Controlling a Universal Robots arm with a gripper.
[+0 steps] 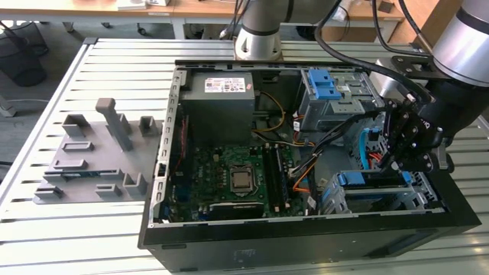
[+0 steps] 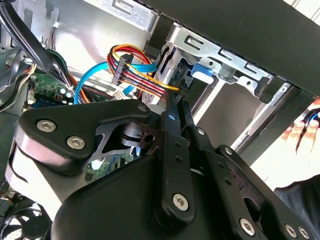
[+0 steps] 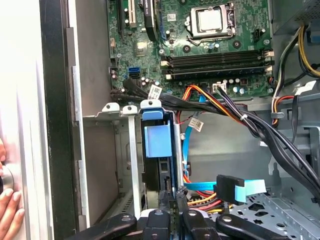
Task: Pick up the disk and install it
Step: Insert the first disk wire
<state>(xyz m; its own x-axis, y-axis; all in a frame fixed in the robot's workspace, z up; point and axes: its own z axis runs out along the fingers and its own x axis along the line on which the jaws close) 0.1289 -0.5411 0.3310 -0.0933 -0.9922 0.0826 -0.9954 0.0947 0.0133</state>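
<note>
The open computer case (image 1: pixel 164 172) lies flat on the slatted table (image 1: pixel 46 114), its bulk toward the exterior view's right, with a grey fixture plate (image 1: pixel 91 160) right beside it on the exterior view's left. Inside the case I note the power-supply box (image 1: pixel 225 94), the motherboard (image 1: pixel 237 172) and, at the near corner on the exterior view's right, the metal drive cage (image 1: pixel 374 192).

My arm (image 1: pixel 466 51) reaches down over that corner, and my gripper (image 1: pixel 409 154) hangs directly above the cage.

The disk (image 3: pixel 159 150) stands on edge in a slot of the cage, its blue rail (image 3: pixel 159 141) visible in the first wrist view between the cage's metal dividers. It appears mostly seated. In that view my fingertips (image 3: pixel 172 197) are drawn close together at the disk's upper edge; I judge them pinched on it or pressing it, and I cannot tell which.

A loose blue ribbon cable with a black connector (image 3: pixel 230 187) lies just beside the slot. A person's hand (image 3: pixel 10 210) is beyond the outer wall of the case.

Assessment: the pick-up is complete and the installation step is in hand, at the insertion stage. The next move calls for straight travel along the slot, without tilt, and clearance from the nearby cable bundle (image 3: pixel 225 107).
</note>
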